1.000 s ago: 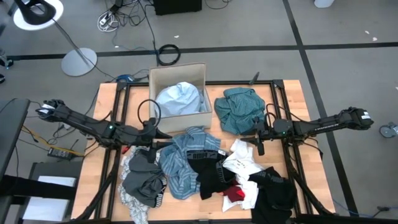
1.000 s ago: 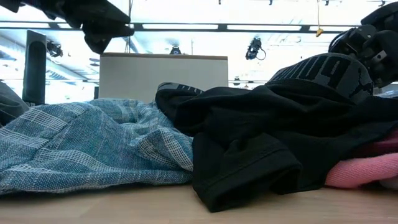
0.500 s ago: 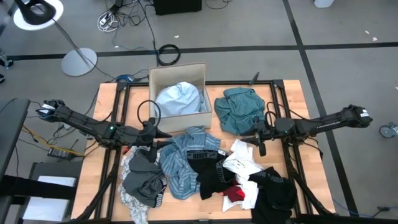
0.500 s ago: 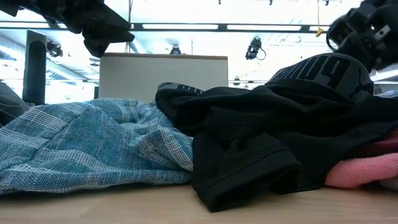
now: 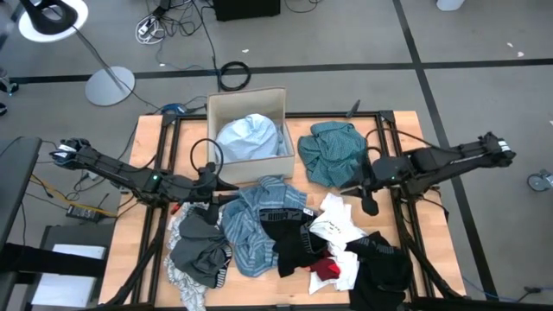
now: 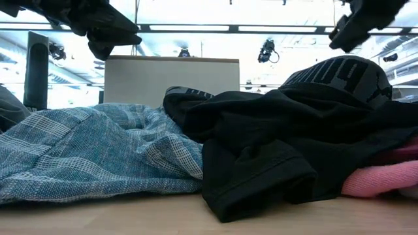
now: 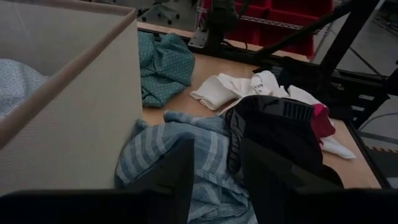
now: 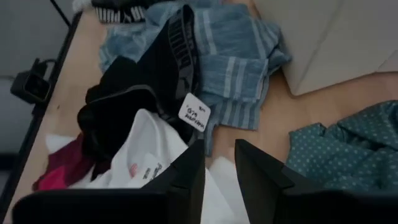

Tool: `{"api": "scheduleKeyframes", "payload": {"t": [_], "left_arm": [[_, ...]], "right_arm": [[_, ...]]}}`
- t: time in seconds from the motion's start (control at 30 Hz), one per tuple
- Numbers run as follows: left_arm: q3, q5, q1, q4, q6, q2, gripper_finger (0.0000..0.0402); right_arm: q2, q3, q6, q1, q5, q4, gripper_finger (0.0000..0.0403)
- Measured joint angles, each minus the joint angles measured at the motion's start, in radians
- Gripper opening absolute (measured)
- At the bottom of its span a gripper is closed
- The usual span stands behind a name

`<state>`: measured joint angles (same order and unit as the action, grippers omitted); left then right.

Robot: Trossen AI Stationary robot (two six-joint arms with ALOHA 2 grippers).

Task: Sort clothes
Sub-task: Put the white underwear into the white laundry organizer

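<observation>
Clothes (image 5: 285,238) sit heaped at 6 o'clock on your desk (image 5: 147,147); light blue shirt (image 5: 249,136) is in the cardboard box (image 5: 246,104) at 12, teal piece (image 5: 333,151) w/ white dots at 1 o'clock. Left gripper (image 5: 229,187) hovers over the blue-striped piece (image 5: 255,229), fingers apart, nothing held. Right gripper (image 5: 371,207) is above the white piece (image 5: 337,226), fingers w/ a narrow gap, empty.

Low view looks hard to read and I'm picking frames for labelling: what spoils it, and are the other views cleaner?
Low view: bright ceiling lights backlight it, the black garment near-silhouetted. High view: evenly lit, cardboard box distinct. Right wrist view: slightly soft, white garment still readable.
</observation>
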<state>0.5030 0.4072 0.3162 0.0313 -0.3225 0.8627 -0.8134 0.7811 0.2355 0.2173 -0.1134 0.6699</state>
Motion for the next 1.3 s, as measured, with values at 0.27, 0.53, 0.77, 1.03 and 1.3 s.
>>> {"api": "scheduleKeyframes", "payload": {"t": [0.27,0.53,0.77,1.03,1.3], "left_arm": [[0.0,0.0,0.0,0.0,0.0,0.0,0.0135],[0.0,-0.004,0.0,0.0,-0.001,0.0,0.0135],[0.0,-0.005,0.0,0.0,-0.003,0.0,0.0135],[0.0,-0.008,0.0,0.0,-0.004,0.0,0.0135],[0.0,-0.014,0.0,-0.006,-0.004,0.0,0.0135]], "right_arm": [[-0.217,0.177,0.131,0.012,0.021,0.07,0.0088],[-0.38,0.185,0.209,0.013,0.079,0.116,0.0156],[-0.511,0.185,0.153,0.02,0.174,0.112,0.0196],[-0.655,0.185,0.123,0.075,0.171,0.077,0.0198],[-0.741,0.185,0.126,0.115,0.133,0.025,0.0144]]}}
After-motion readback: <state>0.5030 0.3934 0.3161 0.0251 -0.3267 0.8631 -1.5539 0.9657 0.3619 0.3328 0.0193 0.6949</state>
